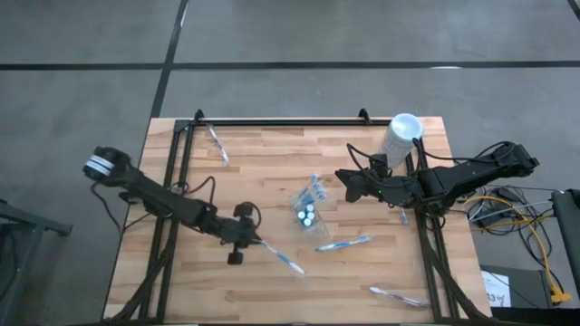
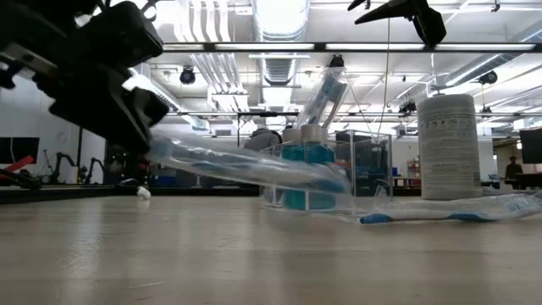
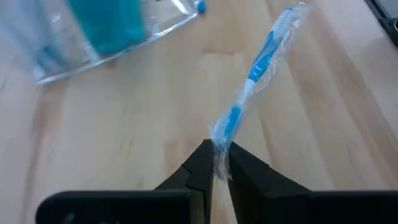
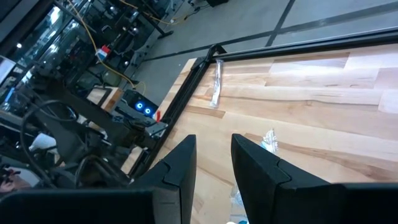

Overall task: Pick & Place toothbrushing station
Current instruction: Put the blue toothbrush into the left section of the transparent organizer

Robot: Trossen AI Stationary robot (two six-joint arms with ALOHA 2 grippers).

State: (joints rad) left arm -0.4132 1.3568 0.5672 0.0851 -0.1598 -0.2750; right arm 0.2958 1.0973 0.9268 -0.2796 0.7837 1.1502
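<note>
My left gripper [image 1: 246,237] is shut on one end of a thin blue-and-white toothbrush [image 1: 281,258] in a clear wrapper, near the table's front middle. The brush [image 2: 246,165] slants down away from the fingers. A clear plastic box [image 1: 306,206] stands mid-table. It holds small blue white-capped tubes [image 1: 308,215], and toothbrushes [image 2: 326,93] stick out of its top. My right gripper [image 1: 347,186] hangs open in the air just right of the box, with nothing between its fingers [image 4: 180,168]. My left gripper pinches the wrapped toothbrush at its very end [image 3: 219,148] between its two fingertips. The fingers slant downward and lie roughly along the brush, which reaches straight out ahead of them. In the low view the brush tilts downward and its free end [image 2: 339,180] looks clear of the tabletop.
Another wrapped toothbrush [image 1: 344,243] lies right of centre, one [image 1: 399,296] at the near right and one [image 1: 217,145] at the far left. A tall white cylinder [image 1: 401,138] stands at the far right corner. Black frame rails [image 1: 272,120] run along the table's far, left and right sides.
</note>
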